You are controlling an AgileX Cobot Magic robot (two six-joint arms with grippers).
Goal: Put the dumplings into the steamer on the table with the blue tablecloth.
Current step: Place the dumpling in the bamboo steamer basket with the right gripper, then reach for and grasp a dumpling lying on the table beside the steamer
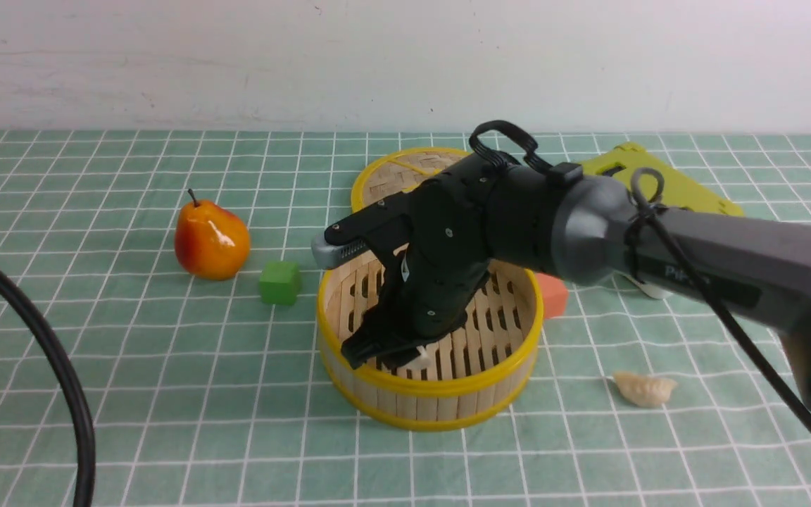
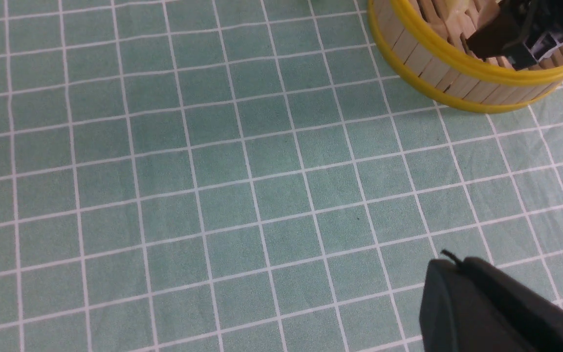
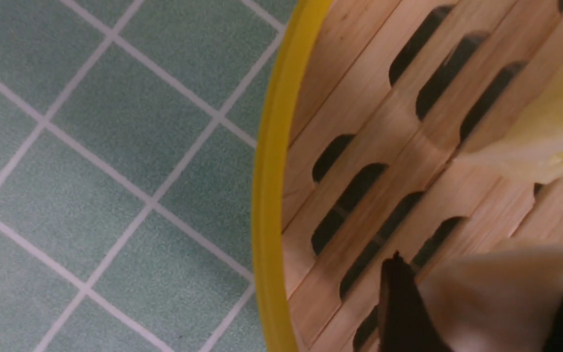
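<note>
Dumpling (image 3: 496, 288) in tool (image 3: 487, 313), spare dumpling (image 1: 645, 389) lying left-right

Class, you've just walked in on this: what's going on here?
The right tool is down inside the bamboo steamer, gripping a white dumpling close to the slatted floor. A pale yellow-green dumpling already lies in the steamer. A third dumpling waits on the teal grid cloth, to the robot's right of the steamer. The left tool is shut, off to the side.

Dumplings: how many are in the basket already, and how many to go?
Done: one pale dumpling lies in the steamer. In hand: the right pincer holds a cream dumpling inside it. Left: a stray dumpling on the cloth. I can't see any others.
</note>
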